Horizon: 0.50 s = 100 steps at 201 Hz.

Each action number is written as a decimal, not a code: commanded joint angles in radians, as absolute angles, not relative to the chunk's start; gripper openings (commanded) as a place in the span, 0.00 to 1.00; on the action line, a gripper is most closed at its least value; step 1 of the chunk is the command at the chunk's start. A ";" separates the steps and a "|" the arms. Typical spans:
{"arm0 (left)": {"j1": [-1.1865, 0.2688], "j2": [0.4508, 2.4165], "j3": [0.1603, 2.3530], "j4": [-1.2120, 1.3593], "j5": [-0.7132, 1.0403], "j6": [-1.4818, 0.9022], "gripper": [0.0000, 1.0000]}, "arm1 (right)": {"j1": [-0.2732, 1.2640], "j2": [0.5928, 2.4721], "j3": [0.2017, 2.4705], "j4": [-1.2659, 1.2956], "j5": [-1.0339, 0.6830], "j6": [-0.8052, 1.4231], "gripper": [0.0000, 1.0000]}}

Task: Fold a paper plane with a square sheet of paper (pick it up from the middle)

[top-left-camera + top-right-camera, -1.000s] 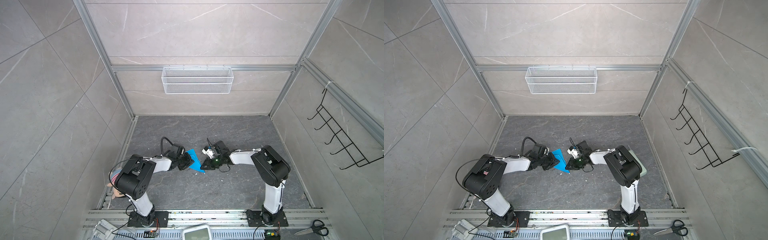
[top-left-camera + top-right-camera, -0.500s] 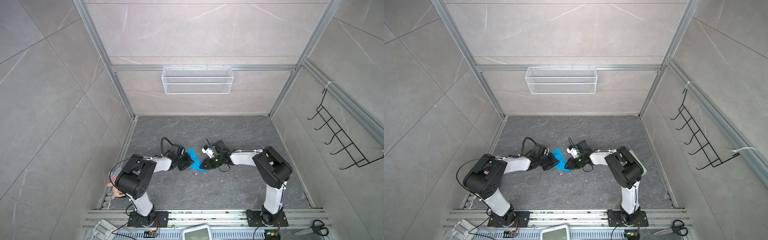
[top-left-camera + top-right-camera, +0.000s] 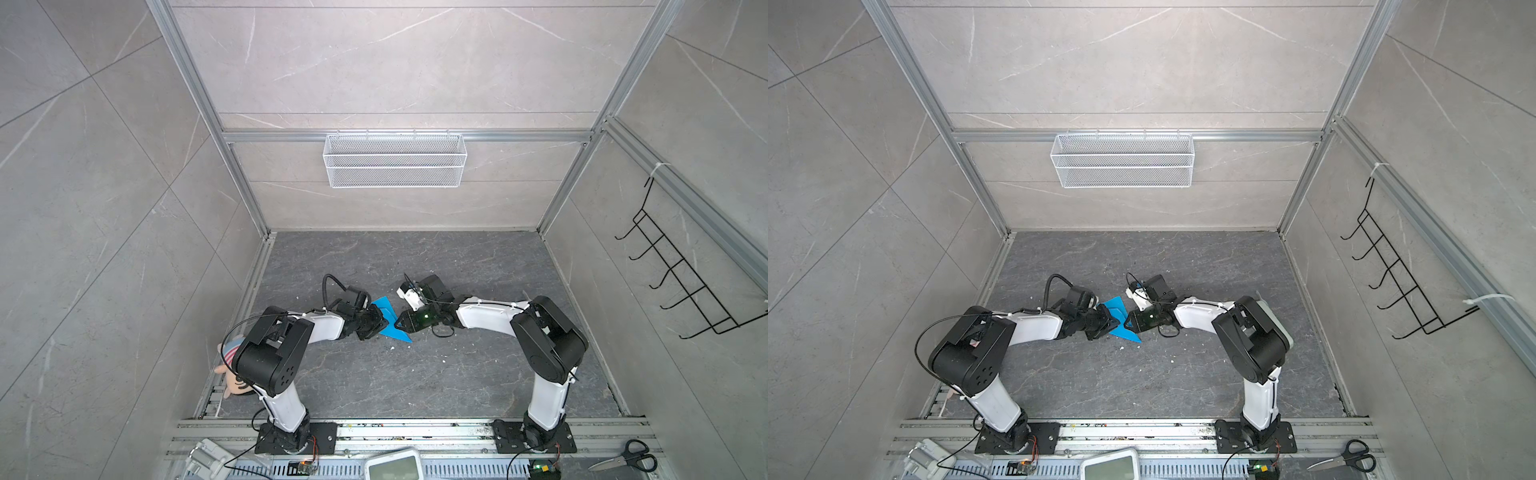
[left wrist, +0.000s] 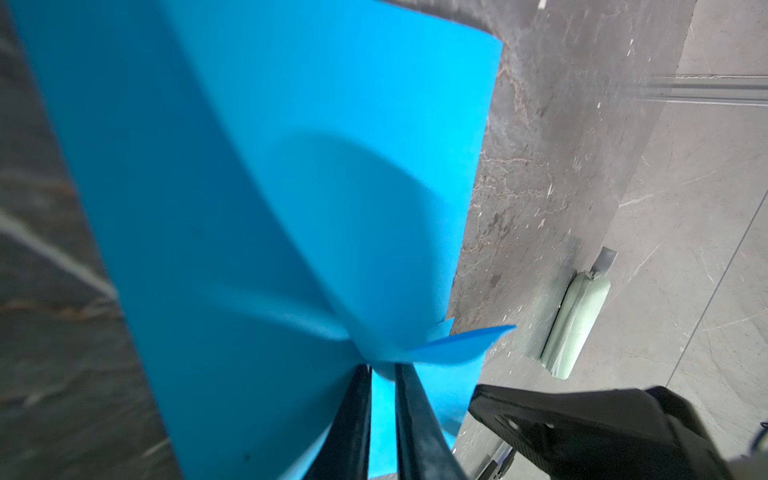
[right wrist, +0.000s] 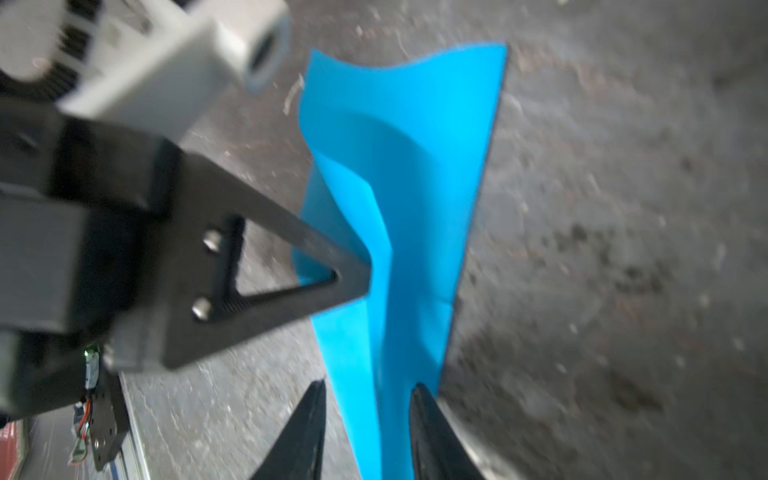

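Sky-blue and creased, the thin folded paper sheet [image 3: 387,309] sits mid-floor on the dark grey stone tabletop [image 3: 415,382], right between both arms. Both top views show its long axis running far-to-near, with the sharp corner aimed at the near rail, a bit rightward. Both wrist views show the left gripper [image 4: 382,370] pinching its edge. The right wrist view shows the right gripper [image 5: 369,384] loose, jaws apart and straddling the paper.

Bench [image 3: 415,382]: dark grey, marble-veined, flat. White specks [image 3: 392,348] are scattered near the centre. A pale green pouch [image 4: 575,324] lies flat on the right side. A soft toy [image 3: 232,384] lies at the left edge. Folded blue paper [image 3: 385,306] is near the centre; contact with the surface not confirmed.
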<state>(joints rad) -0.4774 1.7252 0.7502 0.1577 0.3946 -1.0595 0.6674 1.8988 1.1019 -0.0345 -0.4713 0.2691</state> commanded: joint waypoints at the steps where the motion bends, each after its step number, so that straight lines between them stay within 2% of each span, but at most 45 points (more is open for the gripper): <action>1: -0.477 1.749 0.755 0.092 0.374 -1.071 0.18 | 0.682 1.945 1.148 -0.075 -0.429 0.247 0.35; 68: -0.475 1.745 0.757 0.080 0.368 -1.069 0.18 | 0.687 1.995 1.189 -0.118 -0.405 0.245 0.33; 100: -0.476 1.742 0.757 0.078 0.364 -1.070 0.18 | 0.690 2.012 1.197 -0.116 -0.427 0.253 0.26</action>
<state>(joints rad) -0.4774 1.7252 0.7502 0.1566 0.3943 -1.0599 0.6838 1.9770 1.1664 -0.0898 -0.4191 0.2604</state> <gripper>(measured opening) 0.179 0.283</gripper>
